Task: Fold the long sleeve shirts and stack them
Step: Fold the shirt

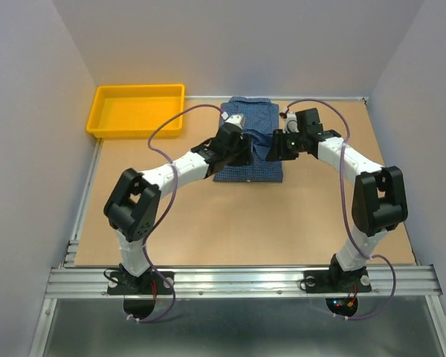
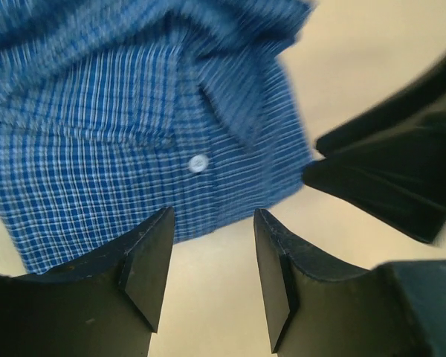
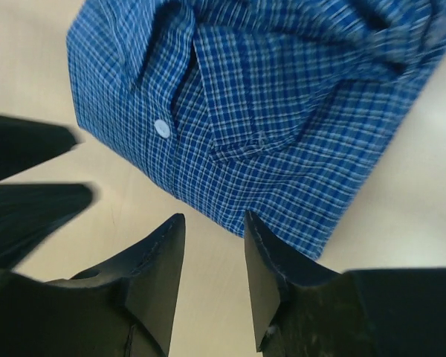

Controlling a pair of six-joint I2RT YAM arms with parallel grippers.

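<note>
Left fingers [image 2: 145,268] apart, right fingers [image 3: 152,275] apart, blue shirt [image 3: 282,111] just beyond both, ungripped

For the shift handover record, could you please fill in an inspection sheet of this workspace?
Surface: brown table, no spills seen.
Job's things: one blue checked shirt, folded into a rectangle at the far middle; no second shirt seen.
Clutter: yellow bin at the far left corner.
Grippers: left gripper and right gripper both open, holding nothing, close together at the shirt's near edge.
Cables: purple cables loop along both arms.
Surroundings: pale walls on three sides; metal rail at the near edge.
</note>
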